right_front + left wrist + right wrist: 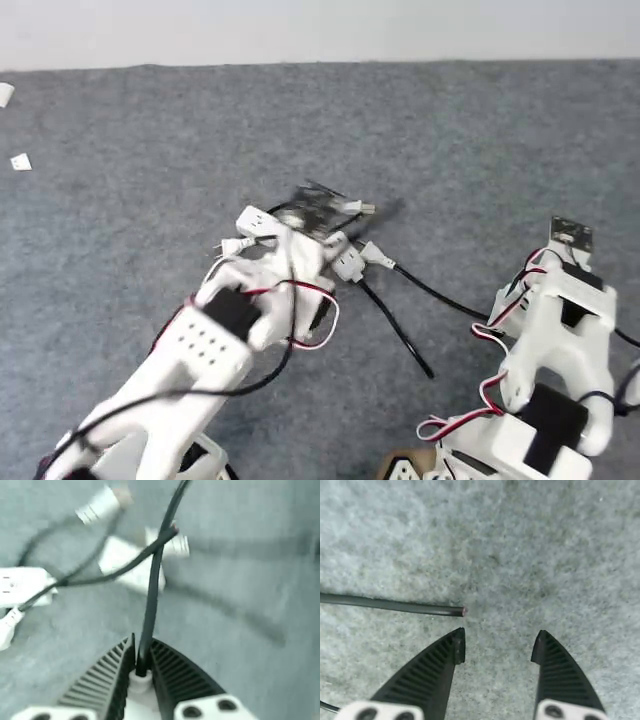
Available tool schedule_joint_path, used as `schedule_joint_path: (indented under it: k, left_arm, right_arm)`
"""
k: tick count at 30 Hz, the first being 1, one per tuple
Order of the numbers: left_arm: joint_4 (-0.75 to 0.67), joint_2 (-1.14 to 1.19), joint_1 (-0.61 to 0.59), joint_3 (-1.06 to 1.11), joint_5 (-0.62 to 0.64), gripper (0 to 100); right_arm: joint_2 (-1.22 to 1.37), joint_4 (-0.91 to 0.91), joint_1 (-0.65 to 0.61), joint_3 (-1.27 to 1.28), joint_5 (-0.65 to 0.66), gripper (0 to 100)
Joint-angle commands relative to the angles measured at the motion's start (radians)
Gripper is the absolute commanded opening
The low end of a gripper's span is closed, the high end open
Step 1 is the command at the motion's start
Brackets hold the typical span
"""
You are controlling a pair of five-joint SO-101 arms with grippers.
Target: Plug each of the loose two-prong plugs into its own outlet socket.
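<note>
The left hand (141, 641) is clamped on a thin black cable (150, 600). A white piece deep between its fingers (107, 677) is hard to make out. Just beyond lies a tangle of white two-prong plugs (100, 505) and white socket blocks (125, 565), blurred, and partly covered from above by the white arm (180, 370). Well apart, the right hand (501, 632) hangs with fingers spread over open grey felt worktop (545, 540), near a loose black cable end (455, 611).
</note>
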Motion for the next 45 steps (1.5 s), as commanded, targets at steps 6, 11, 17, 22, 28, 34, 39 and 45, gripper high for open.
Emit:
schedule_joint_path:
  k: [6, 11, 17, 22, 28, 34, 39, 45]
  left_arm:
    - [-0.91, -0.253, -0.101, 0.57, 0.054, 1]
    - [-1.02, -0.356, 0.021, 0.809, -0.14, 1]
    - [-0.968, -0.439, -0.083, 0.809, -0.101, 2]
    - [-0.872, -0.437, -0.224, 0.809, -0.066, 2]
    - [-0.724, -0.434, -0.242, 0.809, -0.066, 2]
    - [-0.68, -0.437, -0.273, 0.802, -0.058, 21]
    - [-0.683, -0.437, -0.367, 0.802, 0.02, 28]
    - [-0.683, -0.437, -0.493, 0.8, 0.026, 28]
  right_arm:
    - [-0.015, -0.012, -0.01, -0.006, -0.011, 20.8]
    - [-0.015, -0.012, -0.01, -0.006, -0.011, 20.8]
    - [-0.015, -0.012, -0.012, -0.006, -0.008, 20.8]
    - [-0.016, -0.013, -0.012, 0.005, 0.015, 20.8]
    - [-0.016, -0.013, -0.012, 0.005, 0.015, 20.8]
    - [-0.016, -0.013, -0.012, 0.006, 0.015, 20.8]
    - [-0.016, -0.015, -0.012, 0.008, 0.015, 20.8]
    - [-0.016, -0.022, -0.012, 0.009, 0.017, 20.8]
